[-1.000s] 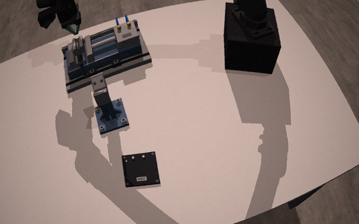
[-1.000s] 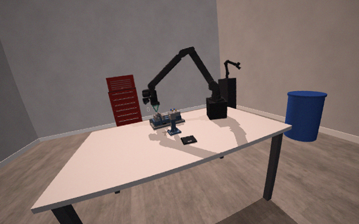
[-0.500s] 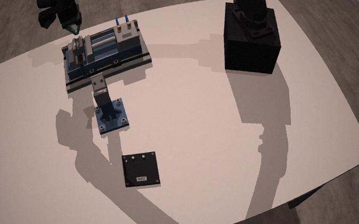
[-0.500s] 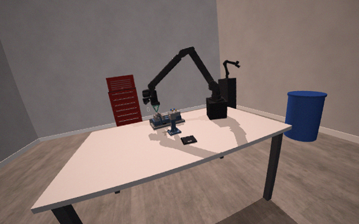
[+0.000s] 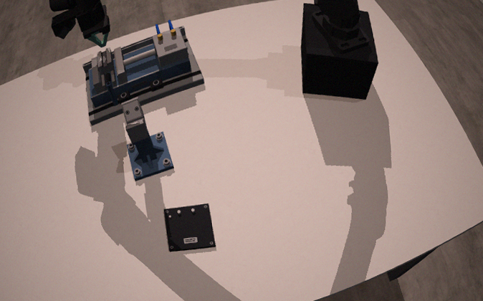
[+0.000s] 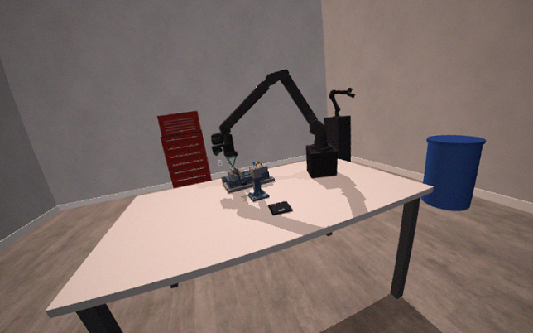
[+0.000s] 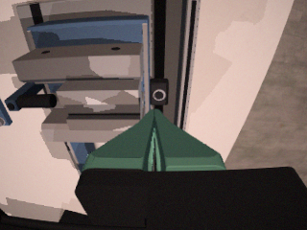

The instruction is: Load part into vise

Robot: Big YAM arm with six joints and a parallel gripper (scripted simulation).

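The grey part point(image 5: 109, 64) point(image 7: 103, 85) lies between the vise jaws, its slot facing up. Its long side is at the fixed jaw point(image 5: 95, 75) point(image 7: 48, 67); whether they touch is hard to tell. A narrow gap separates it from the moving jaw point(image 5: 119, 63) point(image 7: 96, 127). Its front end is at the work stop point(image 7: 35, 101), apparently touching or nearly so. My gripper point(image 5: 103, 45) point(image 6: 232, 166) point(image 7: 154, 116) is shut and empty, its green tips just beyond the part's back end. The bars under the part are hidden.
The V-block point(image 5: 133, 109) stands on its blue-footed post in front of the vise, holding nothing. The black infeed plate point(image 5: 190, 228) point(image 6: 280, 206) lies nearer the front, with no part on it. The air cylinder point(image 5: 171, 50) is at the vise's right end.
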